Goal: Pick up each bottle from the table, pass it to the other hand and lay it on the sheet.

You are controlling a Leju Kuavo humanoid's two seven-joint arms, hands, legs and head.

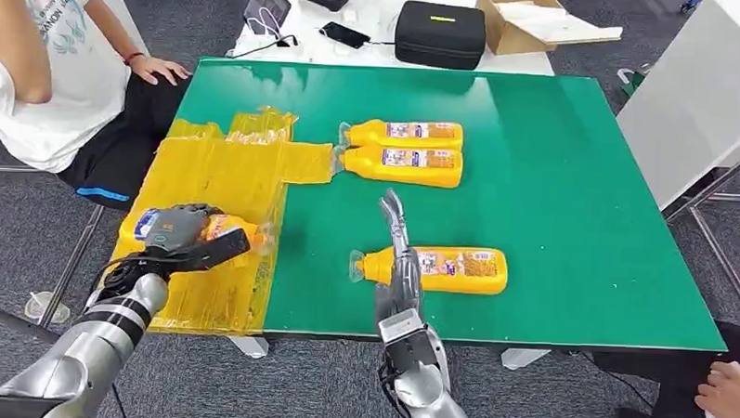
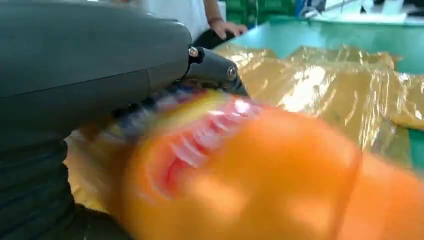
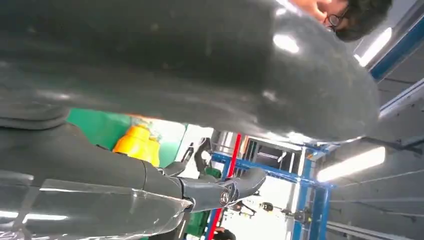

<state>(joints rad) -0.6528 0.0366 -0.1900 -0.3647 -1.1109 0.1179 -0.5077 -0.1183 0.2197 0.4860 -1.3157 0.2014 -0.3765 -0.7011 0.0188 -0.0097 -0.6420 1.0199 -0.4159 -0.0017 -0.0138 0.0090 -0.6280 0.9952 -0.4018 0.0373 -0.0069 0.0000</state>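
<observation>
The left hand (image 1: 181, 232) wraps a yellow bottle (image 1: 224, 229) lying flat over the yellow sheet (image 1: 220, 181) at the table's (image 1: 554, 160) near left corner, seemingly to lay it down there. The right hand (image 1: 398, 252), fingers straight and spread, holding nothing, reaches across the next bottle (image 1: 457, 269) near the front edge. Two more bottles (image 1: 407, 155) lie side by side mid-table, beside the sheet.
</observation>
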